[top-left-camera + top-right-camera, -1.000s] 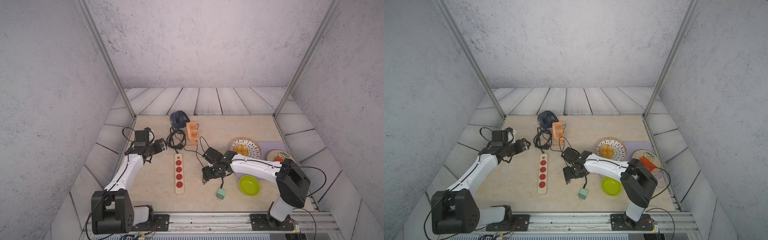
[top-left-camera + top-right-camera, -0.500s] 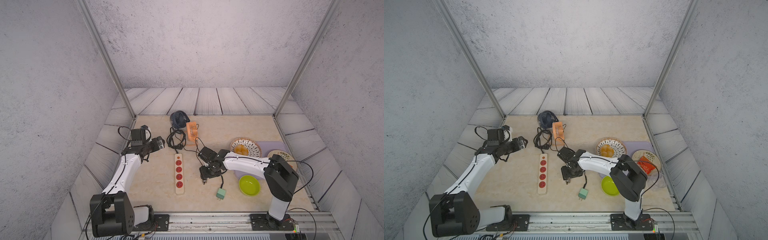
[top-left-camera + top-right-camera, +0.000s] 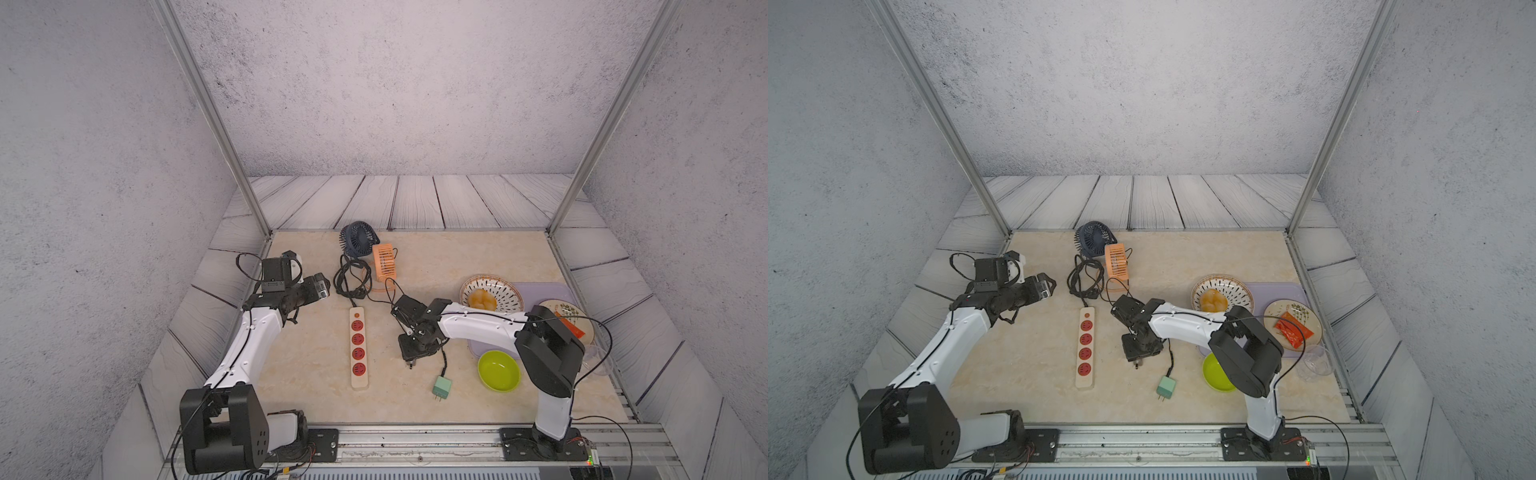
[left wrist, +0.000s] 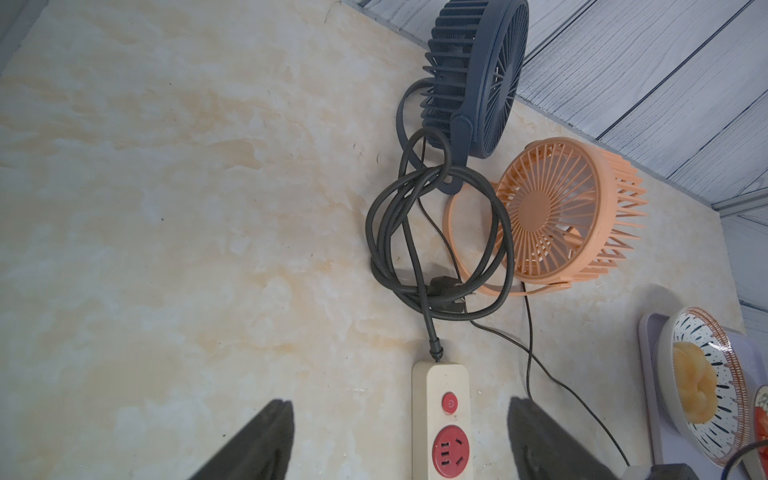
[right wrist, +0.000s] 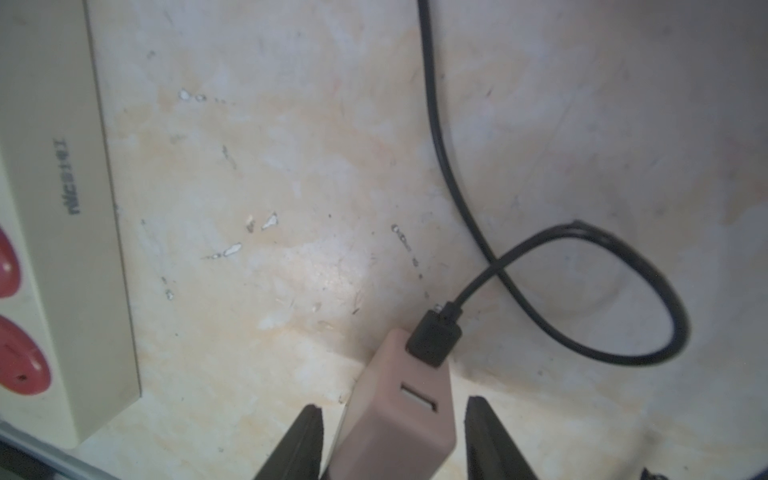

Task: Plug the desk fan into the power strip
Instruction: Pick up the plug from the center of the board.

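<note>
Two right gripper [image 5: 394, 405] jaws flank the pink adapter [image 5: 390, 432], frame bottom, untouching; likely rigid, light: pinch flat sides. Left gripper [image 4: 401, 403] agape, empty.

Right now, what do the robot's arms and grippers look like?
The left arm and right arm have white shells, bulky black joints and thin black cables alongside. The left gripper and right gripper are black, with flat wedge-shaped fingers.
</note>
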